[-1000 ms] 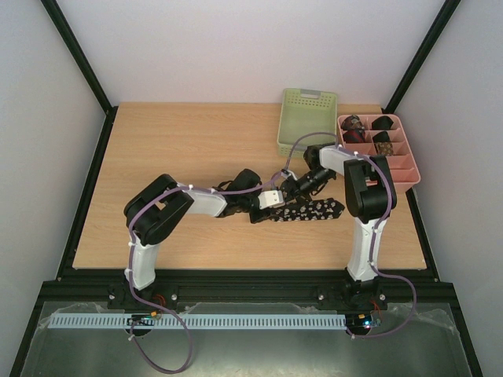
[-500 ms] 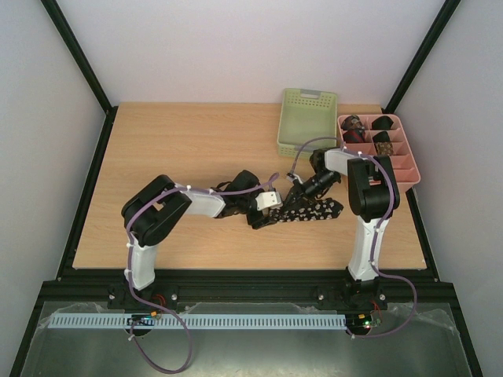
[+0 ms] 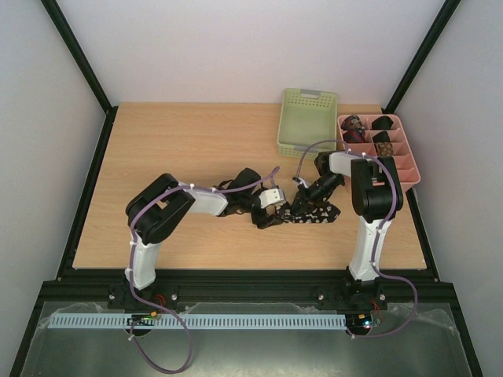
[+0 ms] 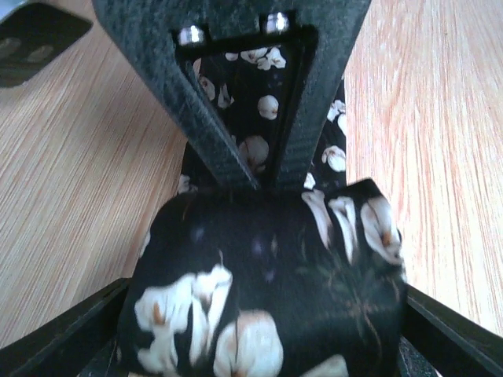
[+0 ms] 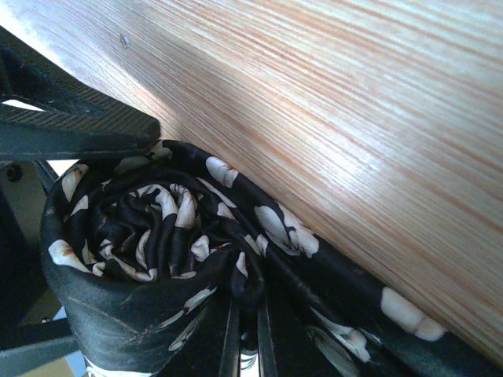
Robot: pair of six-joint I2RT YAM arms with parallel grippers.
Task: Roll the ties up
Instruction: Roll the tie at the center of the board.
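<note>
Wood-grain table (image 3: 189, 141) bears a silky spiral-rolled tie (image 4: 267, 298), left fingers (image 4: 55, 338) clasping it, right fingers (image 4: 189, 110) pinching its tail beside the roll.

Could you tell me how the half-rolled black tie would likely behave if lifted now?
Probably floppy: the tie trails flat across the table, so that tail would dangle. Its coil looks loosely wound and may unwind if released.

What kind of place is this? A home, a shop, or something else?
Probably a robot test cell, not a home: plain white walls in a black frame enclose a wooden table, with the left arm and right arm bolted at its near edge.
</note>
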